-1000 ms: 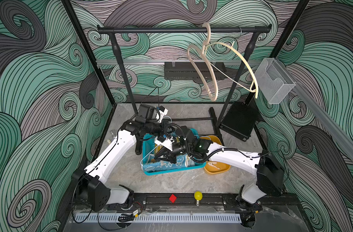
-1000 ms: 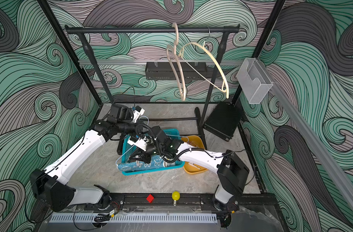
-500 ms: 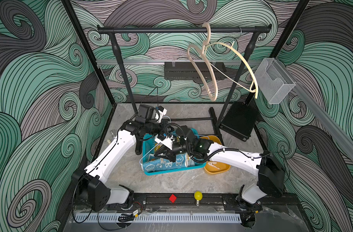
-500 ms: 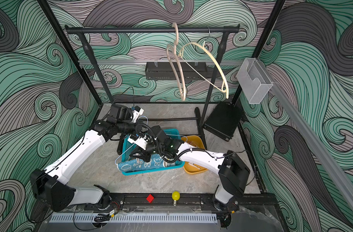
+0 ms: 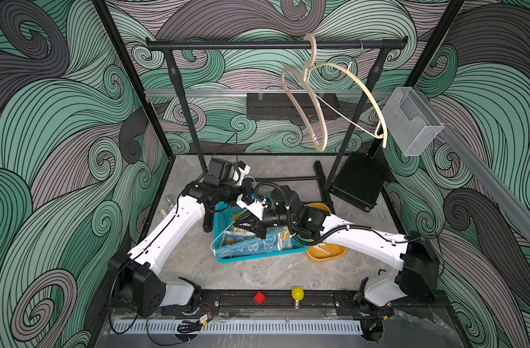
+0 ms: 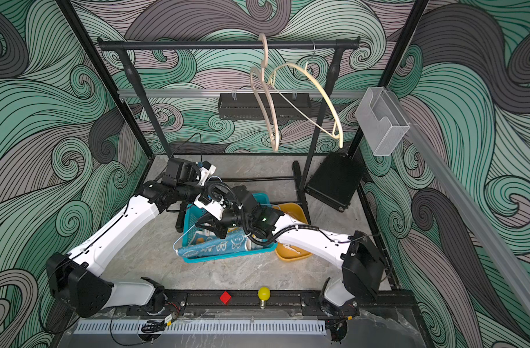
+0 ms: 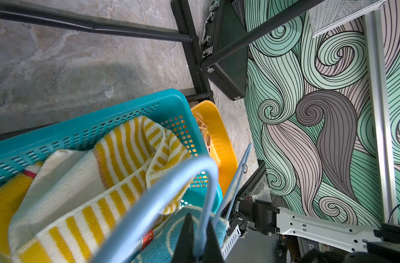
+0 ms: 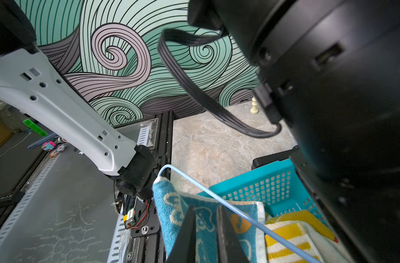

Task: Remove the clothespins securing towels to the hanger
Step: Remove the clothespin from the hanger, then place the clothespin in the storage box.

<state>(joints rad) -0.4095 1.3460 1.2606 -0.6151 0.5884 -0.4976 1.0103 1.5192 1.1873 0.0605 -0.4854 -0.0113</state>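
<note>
Your left claw point(image 7: 199, 228) is closed on a curved part of the pale blue wire hanger point(image 8: 217, 198). I think the purpose is to fix the hanger, so it cannot slide or turn while the other arm works.

The hanger lies slanted over the teal basket point(image 7: 126, 109). One corner pokes out past the rim on the side of the arm bases. In this way the towels are already above the place where they should fall. The bunny towel point(image 8: 174, 205) hangs on the wire at that outer corner. The yellow striped towel point(image 7: 117, 154) lies deeper in the basket.

Your right claw point(image 8: 205, 208) points at the bunny towel, just beside the wire. Its jaws stand a little apart with something small between them.

In a top view some pale clothespins point(image 6: 289, 248) lie in the yellow dish point(image 6: 302, 254), just beside the basket on the counter point(image 5: 257, 274). I judge the removed ones are collected there. Whether any remain on the hanger I cannot tell, because the arms cover it.

The left arm reaches forward and bends its wrist down at the basket's far side. The right arm stretches low across the dish, with the forearm nearly level and the wrist over the basket. The two wrists are close together.
</note>
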